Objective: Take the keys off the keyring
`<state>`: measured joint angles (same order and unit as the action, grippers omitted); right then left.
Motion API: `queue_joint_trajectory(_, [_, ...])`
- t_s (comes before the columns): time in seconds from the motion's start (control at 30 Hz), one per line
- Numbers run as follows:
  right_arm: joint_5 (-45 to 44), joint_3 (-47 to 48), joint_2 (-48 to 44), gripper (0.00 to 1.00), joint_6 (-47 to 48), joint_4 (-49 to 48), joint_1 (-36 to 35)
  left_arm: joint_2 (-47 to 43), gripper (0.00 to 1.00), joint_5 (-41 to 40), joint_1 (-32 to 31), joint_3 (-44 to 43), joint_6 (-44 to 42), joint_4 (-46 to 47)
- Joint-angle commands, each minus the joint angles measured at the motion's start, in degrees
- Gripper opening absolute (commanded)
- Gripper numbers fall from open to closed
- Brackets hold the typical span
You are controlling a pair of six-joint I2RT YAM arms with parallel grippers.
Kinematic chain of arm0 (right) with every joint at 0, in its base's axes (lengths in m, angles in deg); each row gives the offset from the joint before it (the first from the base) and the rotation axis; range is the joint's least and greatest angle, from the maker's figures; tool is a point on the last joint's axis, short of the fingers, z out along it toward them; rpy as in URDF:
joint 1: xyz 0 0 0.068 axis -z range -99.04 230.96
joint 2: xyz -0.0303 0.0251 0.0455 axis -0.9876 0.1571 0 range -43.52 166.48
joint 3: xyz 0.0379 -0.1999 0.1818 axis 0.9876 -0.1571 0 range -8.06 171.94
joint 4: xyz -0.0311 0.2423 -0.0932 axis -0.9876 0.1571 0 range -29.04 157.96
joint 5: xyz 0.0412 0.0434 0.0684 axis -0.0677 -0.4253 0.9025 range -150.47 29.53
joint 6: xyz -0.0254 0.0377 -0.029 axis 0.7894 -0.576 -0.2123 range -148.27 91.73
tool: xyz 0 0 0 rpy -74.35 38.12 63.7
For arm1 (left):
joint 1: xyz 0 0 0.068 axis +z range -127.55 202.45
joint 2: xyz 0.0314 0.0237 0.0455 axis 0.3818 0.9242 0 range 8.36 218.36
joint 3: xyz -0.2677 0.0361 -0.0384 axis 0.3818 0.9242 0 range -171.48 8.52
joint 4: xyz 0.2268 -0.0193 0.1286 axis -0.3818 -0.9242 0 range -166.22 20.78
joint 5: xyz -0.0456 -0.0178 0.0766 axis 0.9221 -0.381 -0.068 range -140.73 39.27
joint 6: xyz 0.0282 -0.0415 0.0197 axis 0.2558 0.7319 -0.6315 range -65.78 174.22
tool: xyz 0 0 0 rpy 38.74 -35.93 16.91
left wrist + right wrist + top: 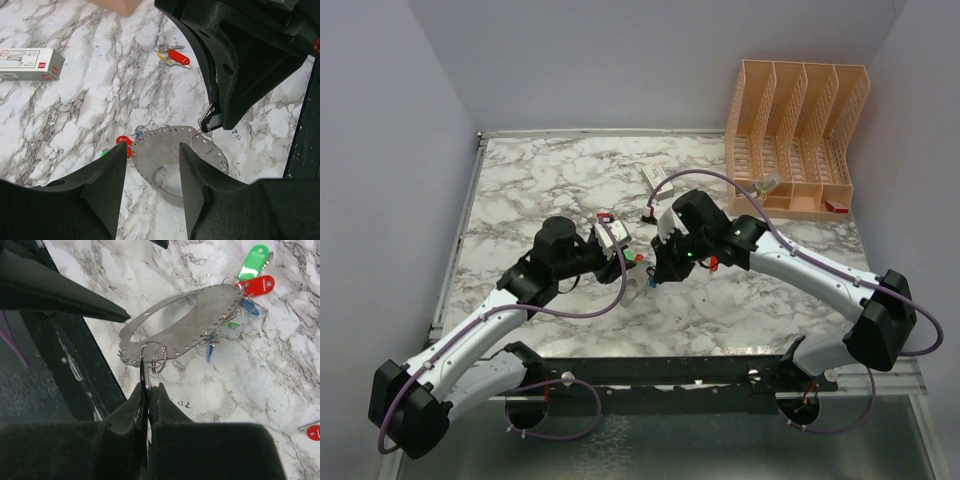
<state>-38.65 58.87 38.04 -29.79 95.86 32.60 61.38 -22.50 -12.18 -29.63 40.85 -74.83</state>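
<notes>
The right gripper (pixel 147 388) has its two fingers pressed together on a dark key (pixel 145 372). The key is seen edge-on and its head is hidden between the fingers, so its colour is hard to tell. It hangs from a small wire ring (pixel 152 357) that passes through a hole at the rim of the keyring (pixel 200 320), a flat grey perforated plate with a large oval opening.

The left gripper (pixel 152 150) has its fingers apart, and the near edge of the keyring lies in the gap between them. Their tips cover that part, so I cannot tell if they touch the metal. In the right wrist view one left finger (pixel 65 295) shows as a dark wedge with its tip just beside the rim, the other only as a dark tip at the top edge.

On the far side of the keyring hang a green key (pixel 252 255), a red key (pixel 257 286) and a blue key (pixel 248 306). More small blue and green pieces are partly covered by the plate.

Well apart from the keyring, a loose red key (pixel 175 56) with a yellow ring lies on the marble table (pixel 75 115). The white box (pixel 27 65) is cut off by the left frame edge.

In the top view the two arms meet over the middle of the table and hide part of the keyring. An orange file rack (pixel 800 120) stands at the far right corner.
</notes>
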Motion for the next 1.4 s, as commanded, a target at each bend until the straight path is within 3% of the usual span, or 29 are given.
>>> queue_joint_trajectory(0.0, [3.3,4.2,2.6,0.01,-3.2,1.3,0.2,-2.6,0.49,-3.7,-0.3,-1.1,2.4,0.7])
queue_joint_trajectory(0.33, [0.9,6.9,4.3,0.01,-2.4,2.8,0.2,-4.3,0.57,-1.6,-0.3,-0.1,3.9,1.0])
queue_joint_trajectory(0.9, [2.6,2.9,2.0,0.01,3.6,0.4,0.2,3.7,0.59,14.2,-0.3,-0.5,8.6,7.9])
queue_joint_trajectory(1.37, [5.1,0.9,-0.4,0.01,6.5,-1.8,0.1,7.6,0.37,18.1,-0.3,-0.8,10.0,9.3])
